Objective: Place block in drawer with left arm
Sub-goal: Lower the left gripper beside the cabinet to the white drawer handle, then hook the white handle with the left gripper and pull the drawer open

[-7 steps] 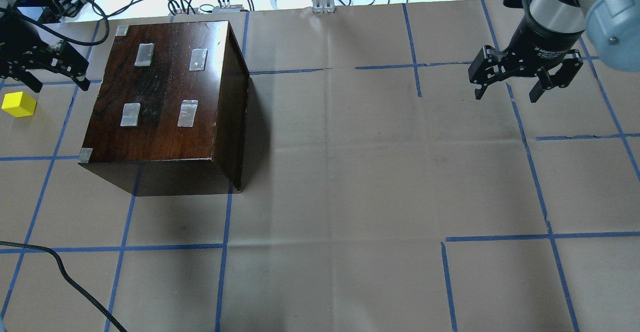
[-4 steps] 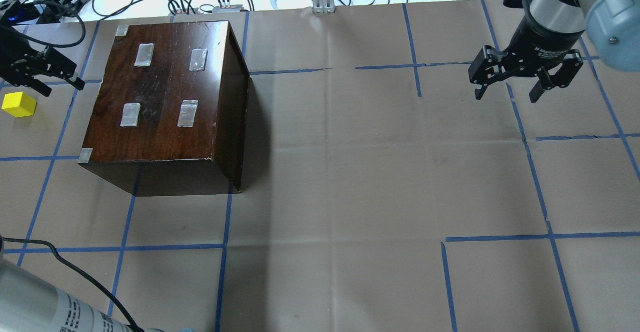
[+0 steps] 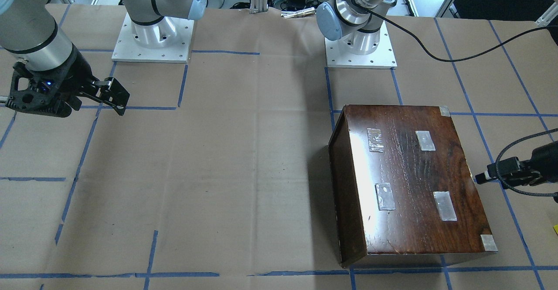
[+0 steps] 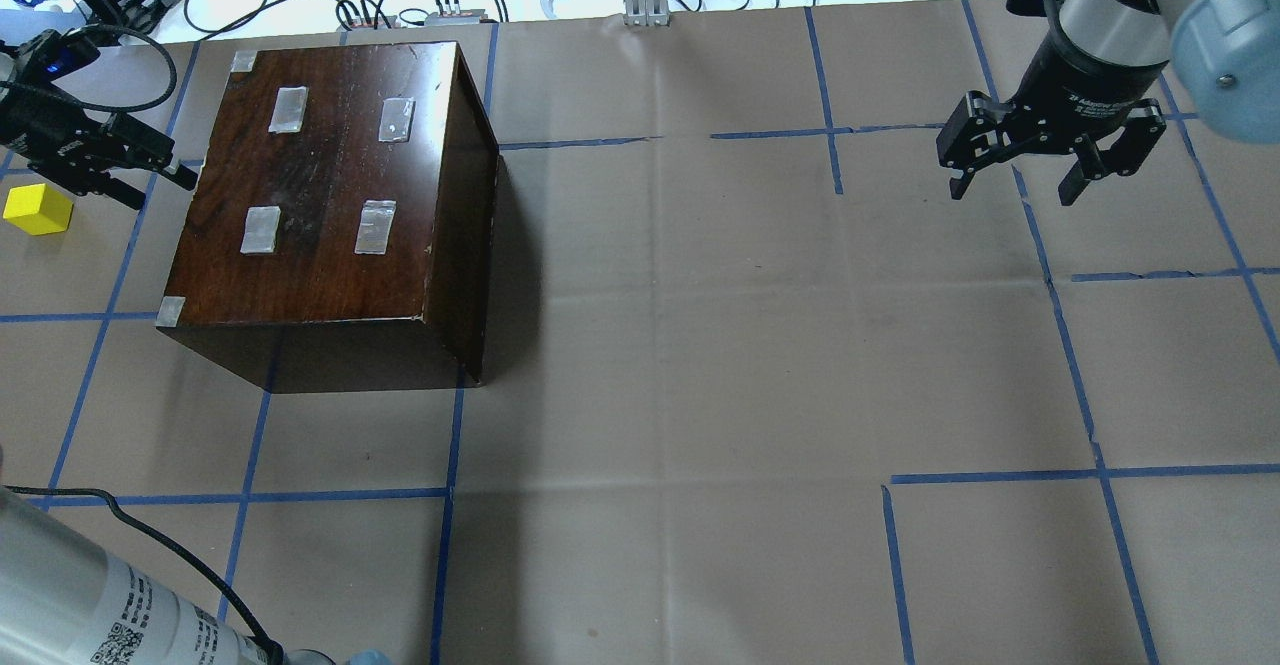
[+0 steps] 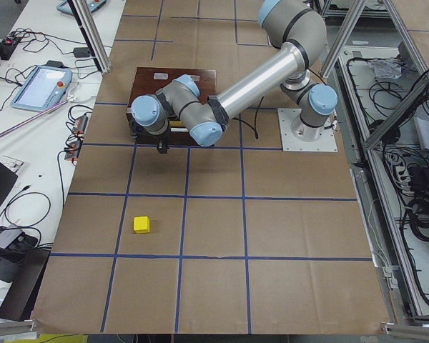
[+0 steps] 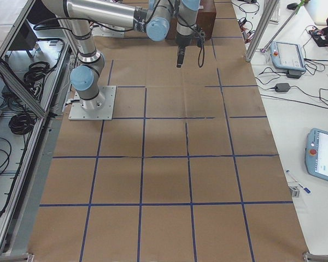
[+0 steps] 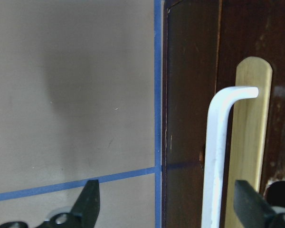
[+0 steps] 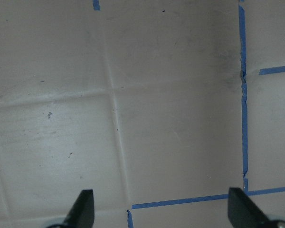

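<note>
1. The yellow block (image 4: 38, 209) lay on the brown paper (image 4: 700, 345) at the far left of the overhead frame, left of the cabinet (image 4: 320, 185) and apart from it.
2. The drawer (image 7: 281, 118), pushed in, showed its dark front and a white handle (image 7: 216, 156) at the right of the left wrist view.
3. The left gripper (image 4: 160, 188) hung between block and cabinet, jaws spread wide, holding nothing, pointing at the drawer front.
4. The right gripper (image 4: 1012, 190), at the upper right, was spread wide and empty above the paper.

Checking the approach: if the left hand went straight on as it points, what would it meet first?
Probably the white bent handle on the glossy dark-brown wooden cabinet, straight ahead of the open left hand; depth is unclear.
</note>
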Motion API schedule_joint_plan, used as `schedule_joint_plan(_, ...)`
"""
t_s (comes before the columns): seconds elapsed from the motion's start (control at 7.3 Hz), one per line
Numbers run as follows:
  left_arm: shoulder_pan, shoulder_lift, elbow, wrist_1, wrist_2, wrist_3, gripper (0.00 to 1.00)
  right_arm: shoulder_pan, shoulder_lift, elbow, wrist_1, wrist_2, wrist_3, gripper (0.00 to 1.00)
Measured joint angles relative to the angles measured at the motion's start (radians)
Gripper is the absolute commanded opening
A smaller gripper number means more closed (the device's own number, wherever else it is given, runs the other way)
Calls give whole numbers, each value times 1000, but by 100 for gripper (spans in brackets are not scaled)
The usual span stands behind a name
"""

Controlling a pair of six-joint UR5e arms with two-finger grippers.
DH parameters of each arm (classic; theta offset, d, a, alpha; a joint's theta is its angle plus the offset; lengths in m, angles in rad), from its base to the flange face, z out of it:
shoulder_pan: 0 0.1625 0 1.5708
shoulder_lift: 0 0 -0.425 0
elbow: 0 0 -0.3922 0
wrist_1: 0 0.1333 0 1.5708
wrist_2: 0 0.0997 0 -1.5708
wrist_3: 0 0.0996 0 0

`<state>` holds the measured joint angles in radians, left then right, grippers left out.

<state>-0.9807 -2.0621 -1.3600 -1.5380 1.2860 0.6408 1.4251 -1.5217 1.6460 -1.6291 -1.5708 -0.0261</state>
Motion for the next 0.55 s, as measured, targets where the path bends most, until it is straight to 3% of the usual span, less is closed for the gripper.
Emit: schedule_joint_plan(0.55, 0, -3, -29, -2, -5, -3, 99, 0, 0, 0, 0, 0, 0, 100)
